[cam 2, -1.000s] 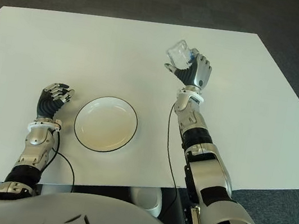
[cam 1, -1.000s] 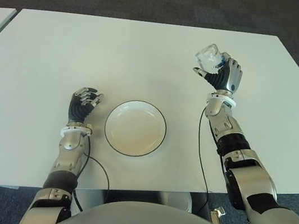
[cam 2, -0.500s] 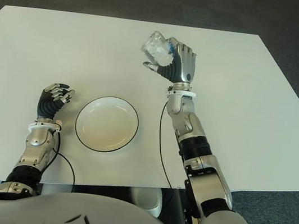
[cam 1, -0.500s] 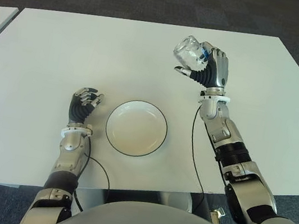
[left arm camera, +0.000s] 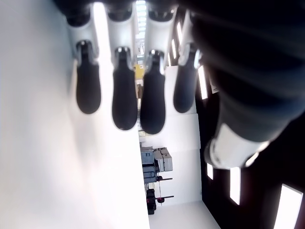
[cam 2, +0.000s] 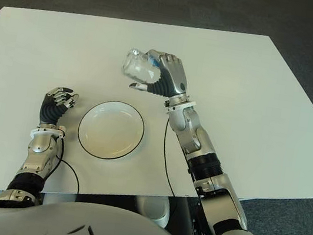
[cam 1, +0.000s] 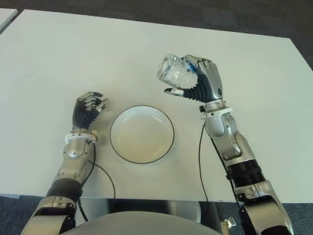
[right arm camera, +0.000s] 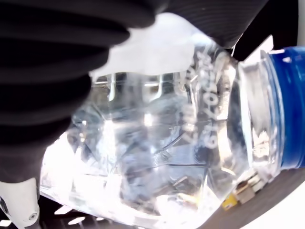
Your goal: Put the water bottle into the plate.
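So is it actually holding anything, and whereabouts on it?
Yes: the right hand grips the water bottle around its upper body near the blue cap. The left hand holds nothing.

Right hand (cam 1: 204, 84) raised, fingers clenched; left hand (cam 1: 87, 109) low, fingers curled.

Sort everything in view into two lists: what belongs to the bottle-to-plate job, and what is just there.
Part of the job:
- water bottle, clear with a blue cap, held in the air
- right hand, gripping the bottle beyond the plate
- plate, white with a dark rim

Just there:
- left hand, idle left of the plate
- white table
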`<action>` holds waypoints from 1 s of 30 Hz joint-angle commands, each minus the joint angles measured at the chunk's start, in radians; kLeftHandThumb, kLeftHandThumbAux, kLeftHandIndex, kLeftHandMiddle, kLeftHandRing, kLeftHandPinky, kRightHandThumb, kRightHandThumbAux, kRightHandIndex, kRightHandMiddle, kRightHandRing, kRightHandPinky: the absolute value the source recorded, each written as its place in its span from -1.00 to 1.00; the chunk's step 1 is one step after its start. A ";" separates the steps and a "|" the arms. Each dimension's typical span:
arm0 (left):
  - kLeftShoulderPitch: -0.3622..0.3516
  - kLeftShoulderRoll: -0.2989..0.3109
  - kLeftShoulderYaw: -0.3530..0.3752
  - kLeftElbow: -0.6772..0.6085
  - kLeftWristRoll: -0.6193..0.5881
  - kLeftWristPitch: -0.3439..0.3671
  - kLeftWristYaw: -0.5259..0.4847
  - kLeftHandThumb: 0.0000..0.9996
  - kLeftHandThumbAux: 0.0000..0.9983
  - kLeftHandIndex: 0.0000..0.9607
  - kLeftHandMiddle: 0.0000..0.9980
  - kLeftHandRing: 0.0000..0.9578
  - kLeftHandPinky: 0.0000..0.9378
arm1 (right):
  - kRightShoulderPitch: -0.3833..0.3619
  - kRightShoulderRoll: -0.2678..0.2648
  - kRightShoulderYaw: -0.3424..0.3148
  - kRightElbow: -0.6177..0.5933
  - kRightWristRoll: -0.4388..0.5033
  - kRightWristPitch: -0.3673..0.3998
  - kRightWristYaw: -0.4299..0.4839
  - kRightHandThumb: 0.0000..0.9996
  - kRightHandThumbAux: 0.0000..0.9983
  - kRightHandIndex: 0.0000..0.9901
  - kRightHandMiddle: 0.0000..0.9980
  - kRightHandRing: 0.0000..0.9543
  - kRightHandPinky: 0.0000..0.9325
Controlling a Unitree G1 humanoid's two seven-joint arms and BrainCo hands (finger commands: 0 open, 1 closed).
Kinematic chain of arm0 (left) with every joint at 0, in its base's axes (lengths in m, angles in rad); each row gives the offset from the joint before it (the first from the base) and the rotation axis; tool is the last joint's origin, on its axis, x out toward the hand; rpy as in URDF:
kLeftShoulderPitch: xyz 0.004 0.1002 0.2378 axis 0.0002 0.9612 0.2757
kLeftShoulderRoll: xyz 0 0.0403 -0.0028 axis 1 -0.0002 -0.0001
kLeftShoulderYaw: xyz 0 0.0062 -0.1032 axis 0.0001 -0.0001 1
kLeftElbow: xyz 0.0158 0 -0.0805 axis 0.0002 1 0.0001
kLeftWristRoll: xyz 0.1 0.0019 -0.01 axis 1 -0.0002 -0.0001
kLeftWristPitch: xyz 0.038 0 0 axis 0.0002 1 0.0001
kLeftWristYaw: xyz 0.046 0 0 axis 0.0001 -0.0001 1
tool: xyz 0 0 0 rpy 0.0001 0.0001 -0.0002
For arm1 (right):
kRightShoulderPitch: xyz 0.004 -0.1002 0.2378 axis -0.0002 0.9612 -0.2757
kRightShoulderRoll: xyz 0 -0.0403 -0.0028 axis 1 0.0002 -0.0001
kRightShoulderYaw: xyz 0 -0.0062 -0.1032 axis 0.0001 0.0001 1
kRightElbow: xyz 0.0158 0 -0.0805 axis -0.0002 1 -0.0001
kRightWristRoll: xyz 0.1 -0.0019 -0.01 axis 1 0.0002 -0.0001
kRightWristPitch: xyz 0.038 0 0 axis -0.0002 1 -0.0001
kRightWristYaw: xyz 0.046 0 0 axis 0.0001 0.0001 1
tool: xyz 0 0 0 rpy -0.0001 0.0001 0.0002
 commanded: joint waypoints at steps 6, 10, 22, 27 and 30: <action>-0.005 0.016 -0.002 0.048 0.020 -0.033 0.002 0.40 0.44 -0.10 0.23 0.24 0.20 | -0.036 0.031 0.076 0.151 -0.004 -0.158 0.089 0.70 0.36 -0.20 0.11 0.85 0.90; -0.006 0.020 -0.002 0.055 0.018 -0.045 -0.007 0.40 0.44 -0.10 0.21 0.21 0.17 | -0.044 0.025 0.098 0.165 -0.018 -0.173 0.141 0.70 0.36 -0.20 0.12 0.85 0.90; -0.012 0.033 -0.003 0.074 0.006 -0.055 -0.033 0.40 0.44 -0.10 0.21 0.23 0.23 | -0.041 0.025 0.158 0.204 -0.022 -0.158 0.335 0.71 0.36 -0.19 0.13 0.85 0.91; -0.008 0.028 0.001 0.057 -0.005 -0.029 -0.030 0.40 0.44 -0.10 0.22 0.23 0.22 | -0.039 0.039 0.161 0.224 -0.009 -0.132 0.395 0.71 0.36 -0.19 0.13 0.85 0.91; -0.007 0.024 0.005 0.050 -0.012 -0.014 -0.026 0.40 0.44 -0.10 0.21 0.22 0.21 | -0.038 0.046 0.159 0.235 -0.002 -0.127 0.419 0.70 0.36 -0.19 0.13 0.85 0.91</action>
